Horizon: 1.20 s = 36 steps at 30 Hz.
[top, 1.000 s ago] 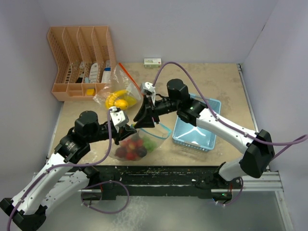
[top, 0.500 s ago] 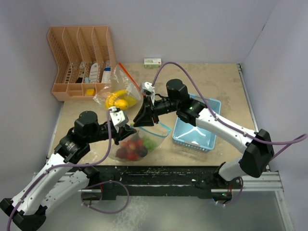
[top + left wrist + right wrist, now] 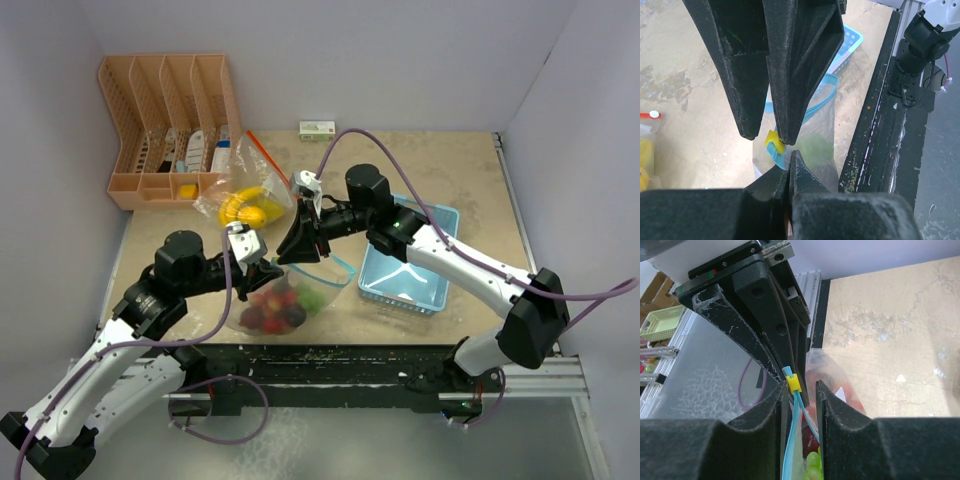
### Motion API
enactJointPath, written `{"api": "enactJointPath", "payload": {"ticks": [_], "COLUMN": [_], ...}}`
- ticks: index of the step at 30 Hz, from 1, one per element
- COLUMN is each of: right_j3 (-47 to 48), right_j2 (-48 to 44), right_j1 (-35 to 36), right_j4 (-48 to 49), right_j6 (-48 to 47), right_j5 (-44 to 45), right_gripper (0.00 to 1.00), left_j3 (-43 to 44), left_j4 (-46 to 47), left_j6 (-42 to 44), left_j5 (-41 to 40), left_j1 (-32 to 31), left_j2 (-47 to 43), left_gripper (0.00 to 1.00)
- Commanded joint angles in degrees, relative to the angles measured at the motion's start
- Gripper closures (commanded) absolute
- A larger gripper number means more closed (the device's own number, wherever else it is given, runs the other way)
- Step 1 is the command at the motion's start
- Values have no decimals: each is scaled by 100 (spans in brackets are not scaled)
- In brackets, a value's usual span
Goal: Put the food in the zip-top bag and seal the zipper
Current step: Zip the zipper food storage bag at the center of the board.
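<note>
Top external view puts the zip-top bag [image 3: 300, 292] on the desk [image 3: 450, 180] between the arms, just left of the light-blue basket [image 3: 410, 272]. The food [image 3: 275, 310], red, dark purple and green pieces, lies in the bottom of the bag. The bag's blue-rimmed mouth gapes open, so sealing is not yet done.

In the left wrist view the left tool [image 3: 789, 169] is clenched on the blue zipper strip at the bag's end. In the right wrist view the right tool [image 3: 799, 386] straddles the track with its jaws a little apart. The yellow slider [image 3: 794, 384] sits between them against one finger, not visibly pinched.

I see three likely failures:
- A pull before those jaws close would leave the slider behind.
- A weak left hold on the thin film would let the whole bag drag along, bunching the track.
- An off-line pull could jam the slider or tip the bag.
</note>
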Motion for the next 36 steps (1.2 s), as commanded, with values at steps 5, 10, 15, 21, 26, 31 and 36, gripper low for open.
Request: {"api": "enactJointPath", "payload": {"ticks": [5,10,15,21,26,31,36], "right_j3": [241,240,222,226,213,63,-146], "right_j2": [10,8,21,44,14,-71,-155], "right_j1": [15,51,78,80,82,75,71], "right_j4": [145,106,79,31,-96,-296,-309], "right_j6": [24,16,6,0,-100,-182,-185], "right_j5": [-233,-236,-159,-101,-113,-260,-105], "right_gripper": [61,58,65,81,90,94,95], "left_j3": [47,56,45,38,36,4,-6], "left_j4": [445,451,459,463,468,517,538], "left_j6": [-7,-3,-3,-15,-26,-56,-68], "left_j5": [47,16,3,-9,-137,-480,-636], "left_j1": [-15,-14,-15,-21,-15,-14,-11], "left_j2": [-55,-56,-56,-70,-111,-240,-347], "left_gripper": [100,100,100,100,100,100,100]}}
